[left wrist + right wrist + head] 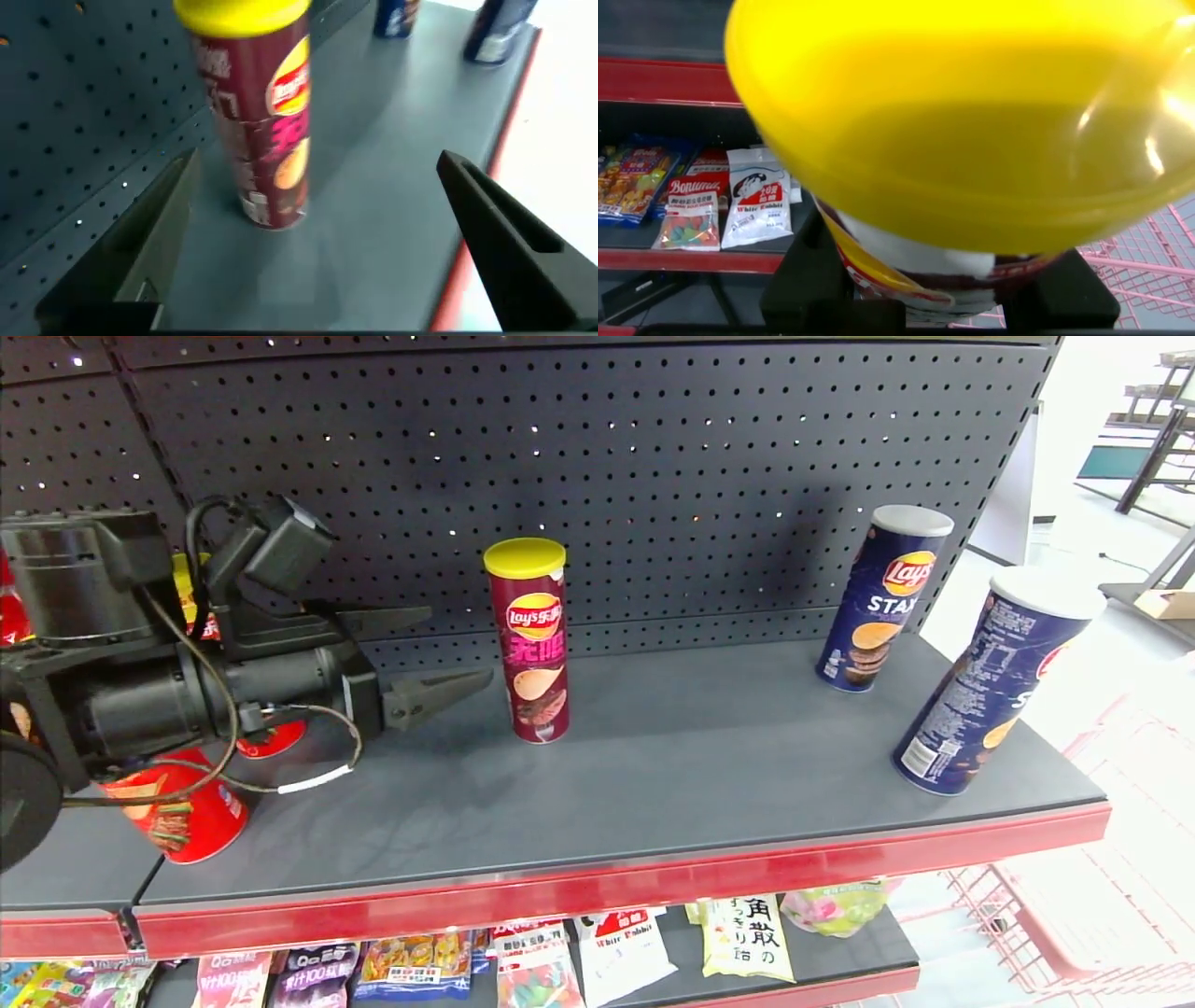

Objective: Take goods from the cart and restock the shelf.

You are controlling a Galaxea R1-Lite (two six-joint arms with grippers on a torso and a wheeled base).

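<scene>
The left gripper (459, 644) is hovering over the left part of the shelf (700, 756), its black wedge-shaped jaws standing released and pointing at a maroon can (534, 644), near it but not touching. That cylindrical tube, with a glossy yellow plastic lid and a label showing a round logo, pink characters and pictured chips, is standing upright toward the back edge, in front of the dark perforated pegboard (607, 476). The shelf board is showing a matte grey top and a red front lip. Two navy cans with white lids are standing at the right end, one (878, 602) by the back edge, the other (990, 691) at the front right corner. A red can (187, 812) is sitting under the left arm. The right gripper (938, 289) is grasping a yellow-lidded can (971, 112) between its black jaws, beside the pink wire cart (1148, 271) and before a lower shelf of crinkly snack packets (757, 201).
</scene>
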